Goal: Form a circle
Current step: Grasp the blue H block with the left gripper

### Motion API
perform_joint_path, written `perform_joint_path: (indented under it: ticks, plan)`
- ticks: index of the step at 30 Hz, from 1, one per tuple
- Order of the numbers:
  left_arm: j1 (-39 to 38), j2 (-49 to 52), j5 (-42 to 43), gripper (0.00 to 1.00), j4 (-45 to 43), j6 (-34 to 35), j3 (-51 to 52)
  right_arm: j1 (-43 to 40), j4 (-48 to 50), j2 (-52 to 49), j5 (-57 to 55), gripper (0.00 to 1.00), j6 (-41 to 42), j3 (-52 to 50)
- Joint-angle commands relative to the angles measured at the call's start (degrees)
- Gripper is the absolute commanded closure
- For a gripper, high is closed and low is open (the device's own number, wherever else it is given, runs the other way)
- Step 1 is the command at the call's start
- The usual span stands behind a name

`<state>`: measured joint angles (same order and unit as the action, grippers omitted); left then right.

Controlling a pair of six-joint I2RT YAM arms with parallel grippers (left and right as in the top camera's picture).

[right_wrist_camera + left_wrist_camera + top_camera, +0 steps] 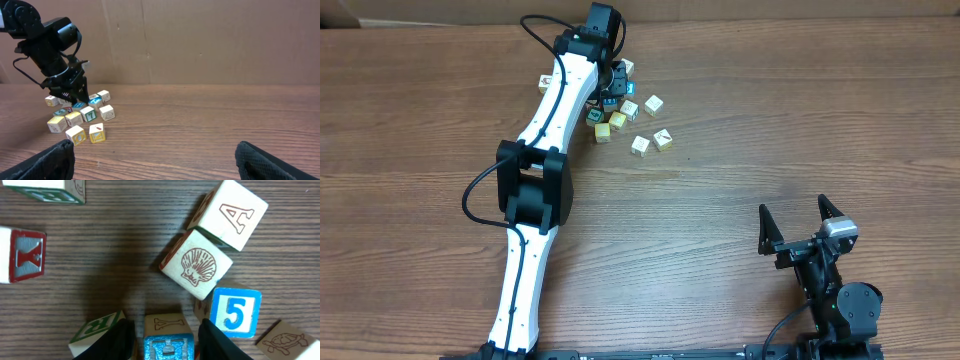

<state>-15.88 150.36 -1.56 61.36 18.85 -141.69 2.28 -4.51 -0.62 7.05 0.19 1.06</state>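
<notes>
Blue-faced cube (169,347) sits closest, right under my left wrist lens, between my left fingers (120,341). Its letter is cut off by the frame edge, and its side carries an outlined letter. One finger stands on each flank, set narrow, with a dark sliver either side; I cannot tell whether they press it.

Readable around it:
- "A" cube (232,212), tilted, touching the shell cube (197,262)
- "5" cube (235,312), white numeral panel in a blue border, just right of my fingers
- red "Y" cube (22,255), apart at the left edge
- green "R" cube (100,327), beside my left finger
- turtle cube (287,342), bottom right corner

Only the overhead view gives the whole lie of the cubes (620,115). They are a loose bunch at the far side of the worktop (770,120), left of centre, with no ring to them. A few strays lie toward the middle, and my left arm covers part of the bunch.

Overhead also shows my right fingers (767,228) spread wide and empty, near the front edge, well apart from the cubes. The right wrist view adds a cardboard wall (200,40) behind the worktop.
</notes>
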Motion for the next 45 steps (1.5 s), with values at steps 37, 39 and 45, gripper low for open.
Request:
perform_joint_path:
  ticks: [37,39,45]
  plan:
    - [-0.3,1.0,0.1,0.72,3.3,1.3,1.0,-0.1,0.3,0.5,-0.4,0.0,-0.1,-0.6]
    - [-0.3,1.0,0.1,0.72,3.1,1.3,1.0,-0.1,0.3,0.5,-0.4,0.0,0.0,-0.6]
    - [-0.3,0.8,0.1,0.76,2.7,1.3,-0.5,-0.1,0.3,0.5,-0.4,0.0,0.0,-0.6]
